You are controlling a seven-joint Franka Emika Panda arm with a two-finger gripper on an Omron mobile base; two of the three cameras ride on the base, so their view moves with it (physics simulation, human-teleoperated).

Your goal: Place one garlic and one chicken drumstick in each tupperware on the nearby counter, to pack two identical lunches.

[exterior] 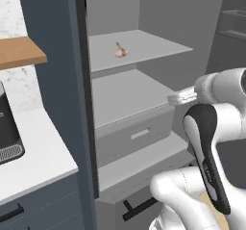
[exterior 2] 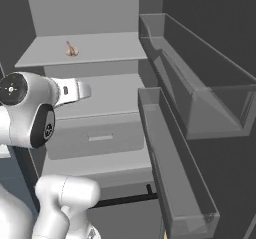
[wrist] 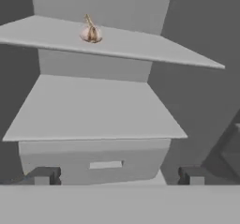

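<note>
Nearest the hand camera, the gripper (wrist: 117,175) stood empty with its jaws spread wide, level with the fridge drawer (wrist: 101,164), while the garlic (wrist: 90,33) sat alone on the upper shelf (wrist: 140,45), above and well ahead, tip up.

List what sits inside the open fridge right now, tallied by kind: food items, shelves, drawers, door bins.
Garlic: 1, on the upper shelf
Shelves: 2, the upper shelf and the lower shelf
Drawer: 1, closed
Door bins: 2, upper bin and lower bin
Total: 6
</note>
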